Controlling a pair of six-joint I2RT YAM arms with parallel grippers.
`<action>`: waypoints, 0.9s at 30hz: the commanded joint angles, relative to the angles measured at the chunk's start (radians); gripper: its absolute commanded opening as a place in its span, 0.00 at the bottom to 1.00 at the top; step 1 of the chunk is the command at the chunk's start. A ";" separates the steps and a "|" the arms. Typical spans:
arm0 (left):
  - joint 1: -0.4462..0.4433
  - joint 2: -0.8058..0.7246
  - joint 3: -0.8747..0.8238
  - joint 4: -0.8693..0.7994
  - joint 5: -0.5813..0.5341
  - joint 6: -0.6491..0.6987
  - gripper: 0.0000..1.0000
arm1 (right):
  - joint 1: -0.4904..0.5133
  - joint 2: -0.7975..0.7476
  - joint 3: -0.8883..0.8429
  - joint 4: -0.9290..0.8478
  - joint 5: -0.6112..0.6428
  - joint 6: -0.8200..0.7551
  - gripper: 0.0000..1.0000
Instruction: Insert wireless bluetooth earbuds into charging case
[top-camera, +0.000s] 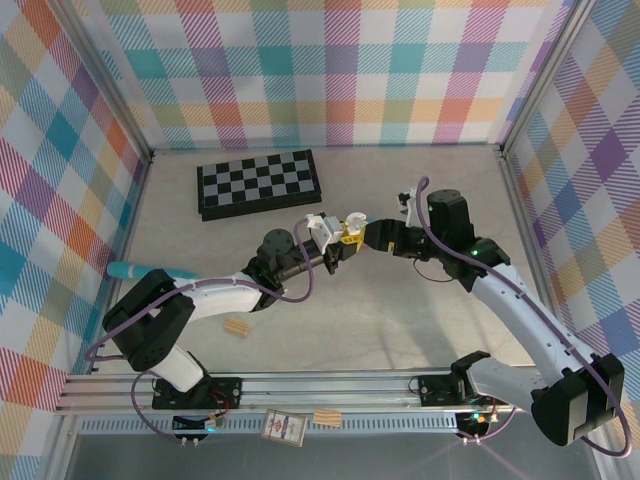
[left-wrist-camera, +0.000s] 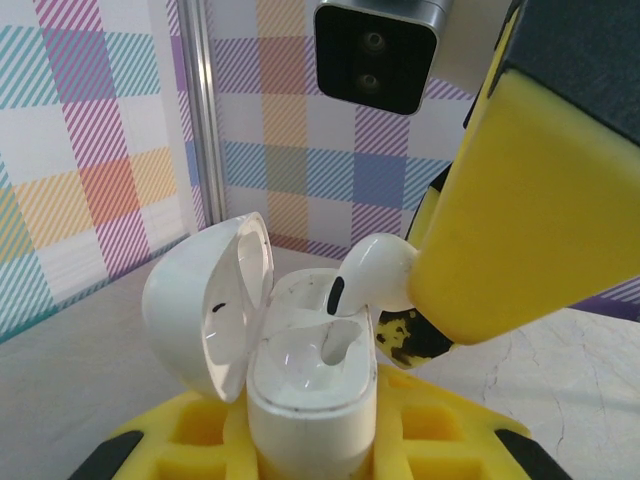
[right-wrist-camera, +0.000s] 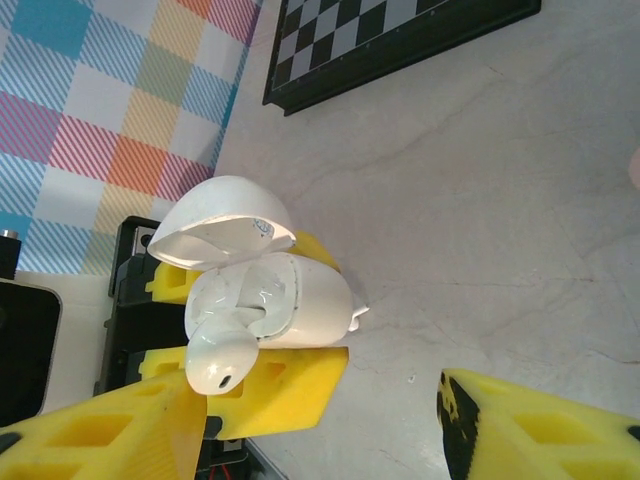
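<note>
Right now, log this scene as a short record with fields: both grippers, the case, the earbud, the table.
left gripper: shut on the charging case
charging case: white, lid swung open
earbud: white, stem down in a slot of the case, head still sticking out
right gripper: open, one yellow finger against the earbud's head
table: chessboard at the far side, wooden block near the left arm

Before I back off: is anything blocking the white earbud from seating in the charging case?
Nothing visible. The lid is swung open to the side, and the earbud already has its stem down in the charging case socket.
</note>
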 joint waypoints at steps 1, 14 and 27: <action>-0.004 -0.029 0.021 0.065 0.002 0.000 0.13 | -0.001 0.000 0.040 -0.059 0.041 -0.035 0.62; -0.004 -0.044 0.013 0.064 0.023 -0.006 0.13 | -0.002 0.016 0.100 -0.079 0.117 -0.058 0.61; 0.190 -0.138 -0.088 0.017 -0.032 -0.026 0.13 | 0.002 -0.001 -0.030 0.011 0.047 -0.166 0.64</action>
